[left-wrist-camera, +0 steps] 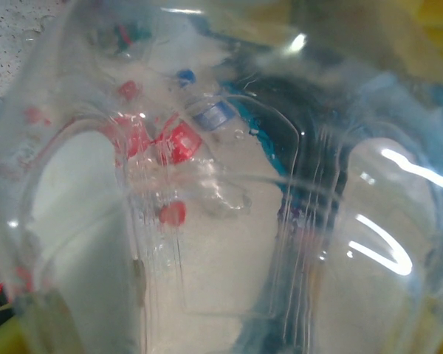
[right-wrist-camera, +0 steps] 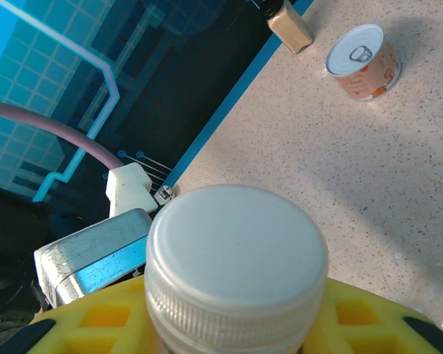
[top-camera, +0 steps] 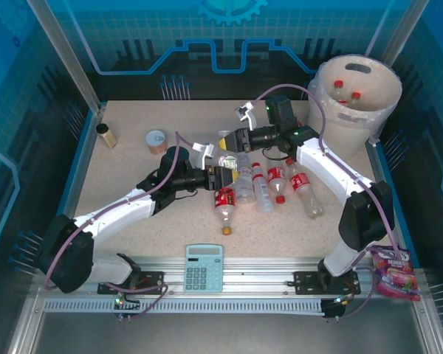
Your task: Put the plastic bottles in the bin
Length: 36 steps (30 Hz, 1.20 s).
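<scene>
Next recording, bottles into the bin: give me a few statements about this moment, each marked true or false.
1. The bin already holds red-capped bottles. True.
2. The tin can lies on its side. False: it stands upright, pull-tab lid facing up.
3. A calculator lies at the near edge, between the two arm bases. True.
4. The bottle closest to the right wrist camera has a red cap. False: it is a white-capped bottle.
5. Every bottle is off the table. False: several bottles lie side by side mid-table.
</scene>
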{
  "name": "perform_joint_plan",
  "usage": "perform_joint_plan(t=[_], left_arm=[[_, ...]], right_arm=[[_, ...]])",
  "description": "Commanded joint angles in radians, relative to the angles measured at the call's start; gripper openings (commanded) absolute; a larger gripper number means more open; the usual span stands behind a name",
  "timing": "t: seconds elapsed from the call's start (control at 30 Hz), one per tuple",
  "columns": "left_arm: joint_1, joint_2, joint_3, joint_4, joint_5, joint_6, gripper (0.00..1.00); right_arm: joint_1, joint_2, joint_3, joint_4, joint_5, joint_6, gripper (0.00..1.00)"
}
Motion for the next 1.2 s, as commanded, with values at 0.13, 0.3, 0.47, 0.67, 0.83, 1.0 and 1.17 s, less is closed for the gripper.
perform_joint_plan(t=[0.13,0.3,0.47,0.67,0.83,1.0,1.17], left_arm=[[0.003,-0.061,0.0,-0.051,-0.033,0.032,0.92],[0.012,-0.139,-0.043,-0.134,-0.093,0.046,0.99],[0.015,-0.175,-0.044,-0.251,-0.153,0.048,0.99],[0.011,-0.171,-0.043,-0.353,-0.207,0.033,0.99],[0.003,-0.147,-0.038,-0.406,-0.237,0.039,0.99],[-0.033,-0.078,0.036,-0.54,-0.314,0.049,0.99],[-0.061,-0.028,0.066,-0.54,-0.323,0.05,0.99]], right_arm=[[-0.005,-0.005,0.062,0.028,0.04,-0.03,0.23],[-0.042,-0.012,0.147,-0.049,0.095,-0.084,0.23],[-0.116,-0.017,0.298,-0.192,0.241,-0.189,0.21],[-0.197,-0.007,0.494,-0.322,0.566,-0.338,0.19],[-0.218,0.007,0.59,-0.307,0.847,-0.498,0.15],[-0.241,0.019,0.612,-0.208,1.098,-0.645,0.05],[-0.311,0.03,0.586,-0.076,1.207,-0.701,0.0]])
